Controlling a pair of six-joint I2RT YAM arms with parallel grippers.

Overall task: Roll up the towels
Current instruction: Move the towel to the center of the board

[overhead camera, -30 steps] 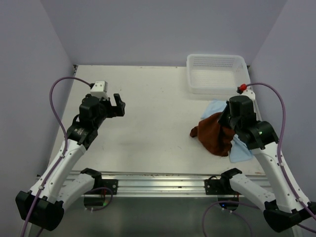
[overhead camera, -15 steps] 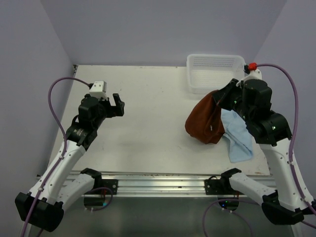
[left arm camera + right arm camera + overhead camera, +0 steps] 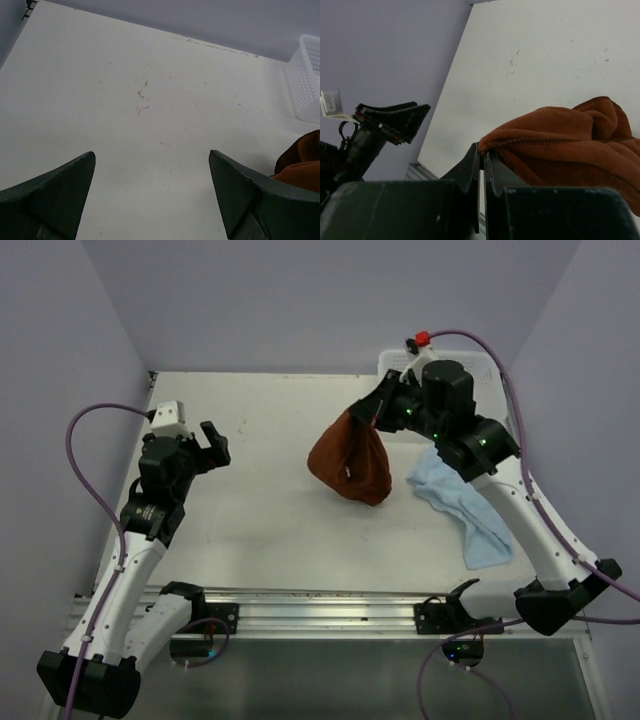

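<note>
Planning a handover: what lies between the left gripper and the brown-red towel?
Nothing; only bare table, faintly marked, separates the left gripper from the brown-red towel. The top view shows the whole stretch; the left wrist view agrees.

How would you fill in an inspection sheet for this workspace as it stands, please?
Surface: white table, a few small specks.
Job's things: rust towel bunched, hanging from the right gripper; light blue towel lying unrolled at the right.
Clutter: white mesh basket at the far right, partly hidden by the right arm.
Grippers: left gripper open, holding nothing; right gripper shut on the rust towel's edge.
Cables: a purple cable loops free off each arm.
Surroundings: lilac walls on three sides; metal rail at the near edge.
</note>
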